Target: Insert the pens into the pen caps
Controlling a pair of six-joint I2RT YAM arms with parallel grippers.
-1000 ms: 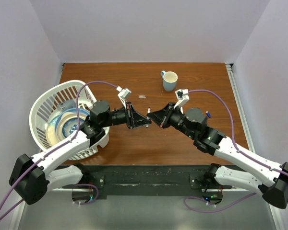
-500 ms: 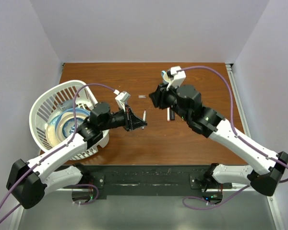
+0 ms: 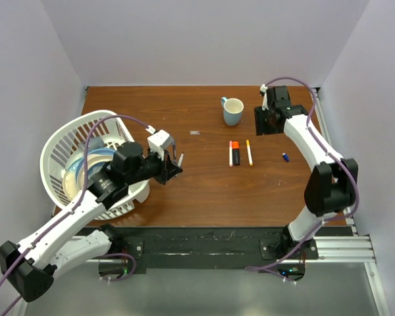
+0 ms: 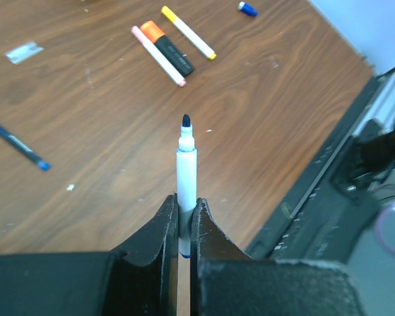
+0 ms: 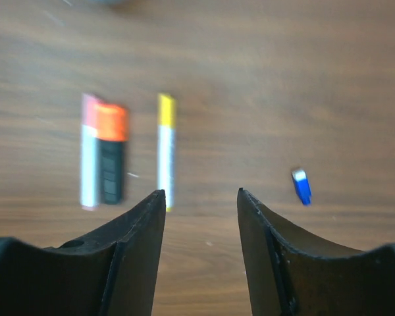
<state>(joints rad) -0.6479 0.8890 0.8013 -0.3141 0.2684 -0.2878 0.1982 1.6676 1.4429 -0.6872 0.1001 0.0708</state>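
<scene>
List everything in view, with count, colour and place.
basket: one, white, table's left, dishes inside
mug: one, pale blue, far centre
scrap: one, greyish, left of mug
pink-capped pen: one, white, mid-table
highlighter: one, black, orange cap, beside it
yellow-capped pen: one, white, right of those
loose cap: one, blue, right side
thin pen: one, dark blue, near left tool
left tool: black, shut on uncapped pen
right tool: black, open, far right

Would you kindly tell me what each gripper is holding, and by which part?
The left gripper holds the uncapped white pen by its rear end, tip pointing away from the fingers. The right gripper is open and holds nothing.
</scene>
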